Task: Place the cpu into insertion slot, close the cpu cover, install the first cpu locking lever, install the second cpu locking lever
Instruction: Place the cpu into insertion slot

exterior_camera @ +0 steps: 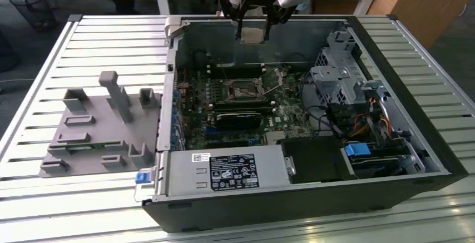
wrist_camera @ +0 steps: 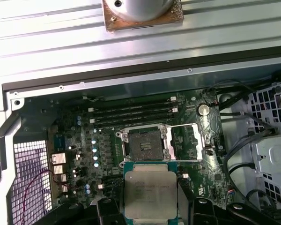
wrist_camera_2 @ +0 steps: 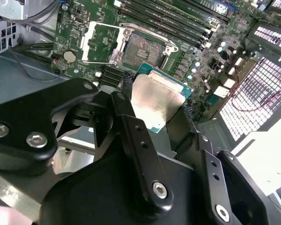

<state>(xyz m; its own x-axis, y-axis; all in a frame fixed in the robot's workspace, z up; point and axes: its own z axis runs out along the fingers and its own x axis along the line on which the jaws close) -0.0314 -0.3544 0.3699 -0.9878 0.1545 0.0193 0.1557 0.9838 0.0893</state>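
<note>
Gripper (exterior_camera: pixel 252 31) hanging over the open computer case (exterior_camera: pixel 312 204), fingers (wrist_camera_2: pixel 136 136) pinching the chip (wrist_camera: pixel 149 193) by two opposite edges (silver top facing the wrist cameras). Hovering clear of the socket (wrist_camera: pixel 145 143), not yet seated. Cover (wrist_camera: pixel 185 143) lying flipped open just beside the socket, leaving the pin field bare.

cpu (wrist_camera: pixel 150 190) in gripper (exterior_camera: pixel 252 30) above case (exterior_camera: pixel 297 198); insertion slot (wrist_camera: pixel 144 144) inside case, below; cpu cover (wrist_camera: pixel 186 143) just beside slot.

cpu (wrist_camera: pixel 150 193): between fingers (wrist_camera: pixel 107 211) | insertion slot (wrist_camera: pixel 145 143): pin field exposed | cpu cover (wrist_camera: pixel 200 139): open
</note>
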